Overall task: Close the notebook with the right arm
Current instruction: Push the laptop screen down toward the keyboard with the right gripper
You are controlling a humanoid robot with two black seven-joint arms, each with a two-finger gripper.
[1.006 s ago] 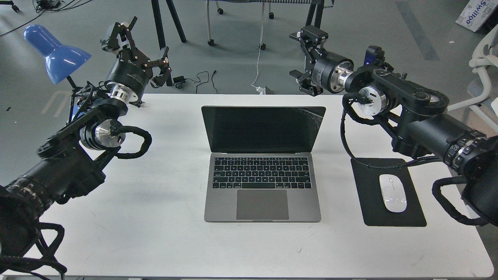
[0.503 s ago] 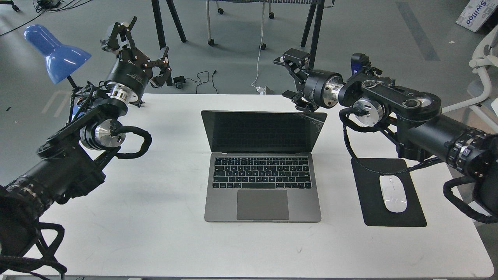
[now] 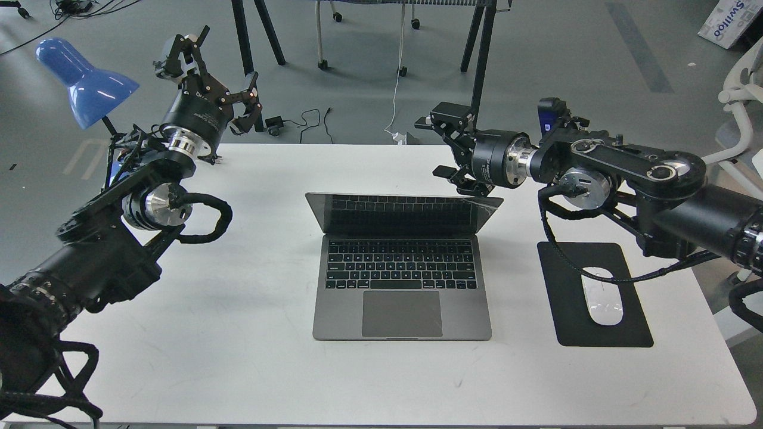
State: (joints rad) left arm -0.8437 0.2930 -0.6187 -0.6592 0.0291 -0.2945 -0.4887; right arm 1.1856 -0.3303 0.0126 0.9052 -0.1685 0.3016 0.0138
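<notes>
The space-grey notebook (image 3: 402, 280) sits in the middle of the white table (image 3: 238, 357), its lid (image 3: 404, 213) still open, roughly upright. My right gripper (image 3: 446, 149) is open and empty, just behind the lid's top right edge; its lower finger looks to be at that edge. The right arm (image 3: 620, 173) reaches in from the right, with a small blue part near the wrist. My left gripper (image 3: 205, 71) is open and empty, raised over the table's far left corner, away from the notebook.
A black mouse pad (image 3: 602, 295) with a white mouse (image 3: 602, 304) lies right of the notebook, under the right arm. A blue desk lamp (image 3: 83, 80) stands at the far left. Chair legs and cables are on the floor behind the table.
My right gripper has moved left and down behind the lid. The lid has tipped forward from leaning back to nearer upright. The left arm has not moved.
</notes>
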